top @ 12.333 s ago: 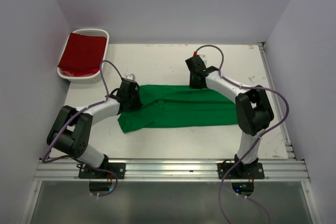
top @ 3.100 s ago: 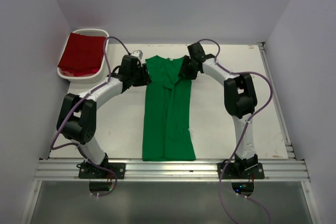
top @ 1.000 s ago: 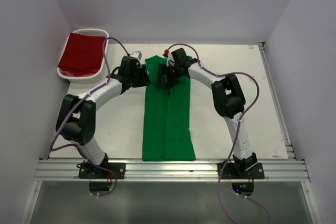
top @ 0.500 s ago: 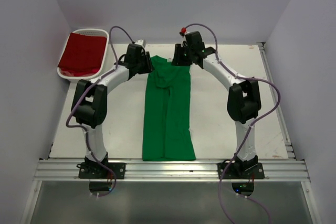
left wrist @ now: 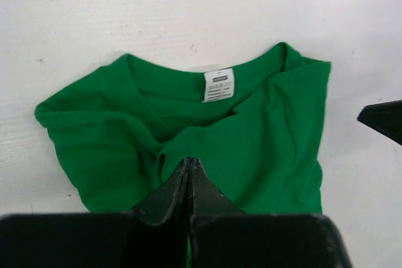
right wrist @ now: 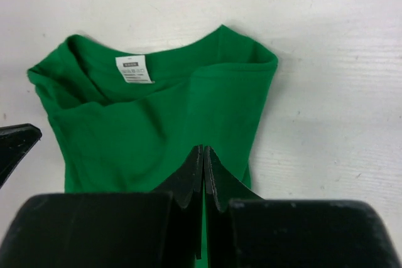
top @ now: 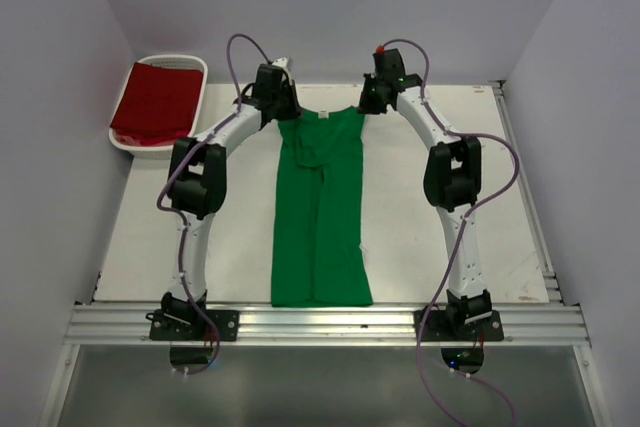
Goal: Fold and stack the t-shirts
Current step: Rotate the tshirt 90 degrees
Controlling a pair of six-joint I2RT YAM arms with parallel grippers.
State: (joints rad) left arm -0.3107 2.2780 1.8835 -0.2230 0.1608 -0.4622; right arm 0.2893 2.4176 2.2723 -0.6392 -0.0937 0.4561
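The green t-shirt [top: 320, 217] lies flat on the white table as a long narrow strip, sleeves folded in, collar at the far end. Its white neck label [left wrist: 218, 85] shows in both wrist views. My left gripper [top: 284, 110] hovers at the shirt's far left corner, shut and empty, with its tips [left wrist: 188, 160] over the cloth below the collar. My right gripper [top: 367, 104] hovers at the far right corner, shut and empty, above the shirt [right wrist: 157, 123]. The dark red t-shirt [top: 155, 102] lies folded in the basket.
The white slatted basket [top: 150, 147] stands at the far left corner against the wall. Grey walls close in the table [top: 190, 237] on the left, back and right. A metal rail [top: 320, 322] runs along the near edge.
Both arms have stretched further toward the far end of the shirt, the grippers moving apart to its far corners. The green shirt has stayed in the same narrow strip.
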